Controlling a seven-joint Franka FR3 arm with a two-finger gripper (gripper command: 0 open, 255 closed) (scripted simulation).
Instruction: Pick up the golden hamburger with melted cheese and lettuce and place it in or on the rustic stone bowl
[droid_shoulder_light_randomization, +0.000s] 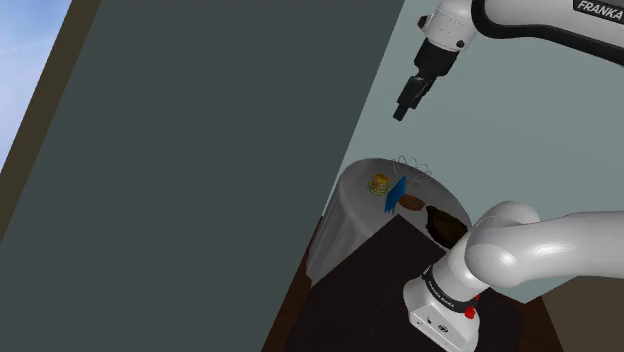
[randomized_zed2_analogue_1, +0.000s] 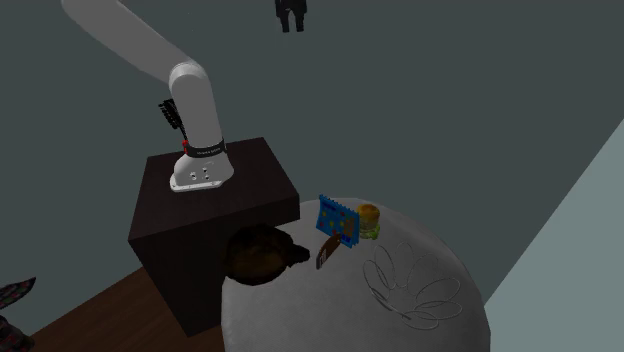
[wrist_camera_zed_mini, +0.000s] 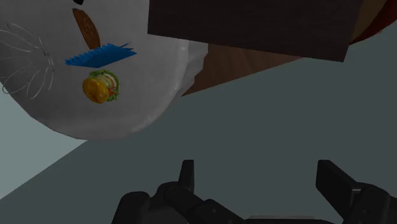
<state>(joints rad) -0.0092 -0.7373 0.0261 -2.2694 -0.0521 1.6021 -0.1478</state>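
Arm: the white Franka arm (droid_shoulder_light_randomization: 540, 250) rose from its dark box-shaped stand (randomized_zed2_analogue_1: 215, 225) and reached high over the scene.
Pincer: the all-black two-finger pincer (droid_shoulder_light_randomization: 402, 108) hung in the air well apart from the worktop. In the wrist view the pincer (wrist_camera_zed_mini: 257, 175) had its fingers (wrist_camera_zed_mini: 186, 173) standing wide apart, with nothing between them.
Worktop: a round, pale grey-white worktop (randomized_zed2_analogue_1: 330, 320) stood against the stand, partly on brown wooden floor (wrist_camera_zed_mini: 235, 63).
Hamburger: the small golden hamburger with a green lettuce fringe (randomized_zed2_analogue_1: 369, 220) sat upright on the worktop, untouched, just beside the blue packet. From the wrist camera the hamburger (wrist_camera_zed_mini: 101, 86) lay far ahead of the open fingers. In the shoulder view the hamburger (droid_shoulder_light_randomization: 379, 184) was toward the worktop's left part.
Bowl: the dark brown, rough-looking round bowl (randomized_zed2_analogue_1: 258, 252) rested at the worktop's edge nearest the stand. In the shoulder view the bowl (droid_shoulder_light_randomization: 443, 222) was partly hidden by the arm.
Blue packet: a bright blue, flat printed packet (randomized_zed2_analogue_1: 337, 220) stood on edge between hamburger and bowl.
Brown piece: a small oblong brown piece (randomized_zed2_analogue_1: 325, 250) lay near the packet, on the bowl's side.
Wire item: a thin looped wire item (randomized_zed2_analogue_1: 405, 285) lay on the worktop, apart from the others.
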